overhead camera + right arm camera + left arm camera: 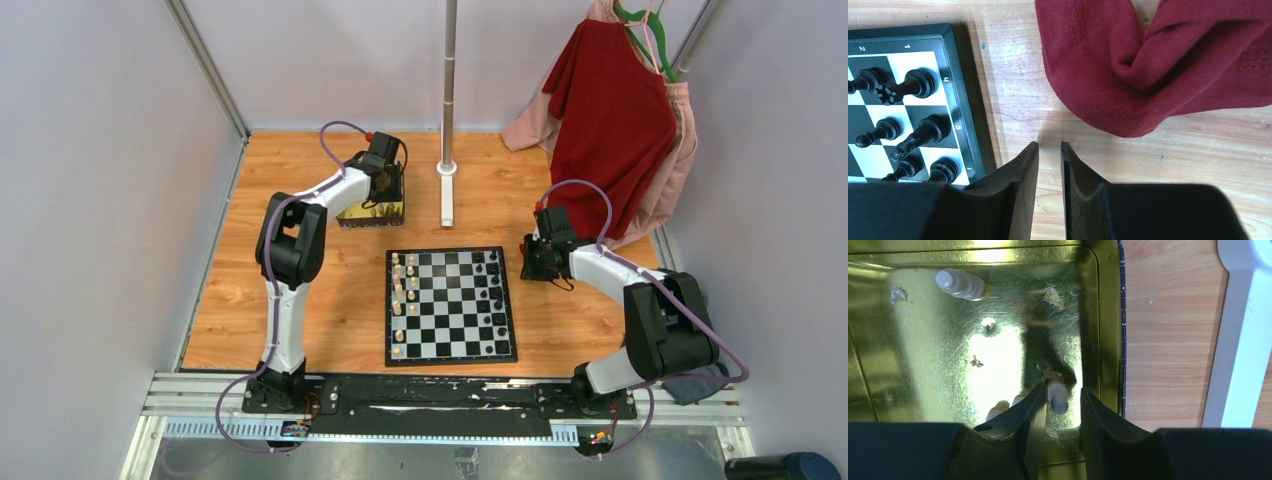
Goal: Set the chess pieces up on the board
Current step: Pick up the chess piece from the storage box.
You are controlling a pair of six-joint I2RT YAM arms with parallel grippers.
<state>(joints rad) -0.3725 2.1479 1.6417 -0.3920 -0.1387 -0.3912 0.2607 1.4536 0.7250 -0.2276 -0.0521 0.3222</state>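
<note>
Two hands noted. The left hand [1063,389] is lowered into the gold tin [1105,315], with its jaws apart around one pale chess piece [1058,399]. The piece sits against one finger and clear of the other, so it is not clamped. Two more pale pieces [998,411] lie just outside that finger, and a fourth pale piece [959,284] lies well ahead of the hand. The right hand [1050,145] hangs over bare table [1013,90], jaws parted and holding nothing. The board [968,110] lies just to its left, with black pieces [918,82] on the nearest squares. A red cloth [1148,65] lies ahead and to its right.
</note>
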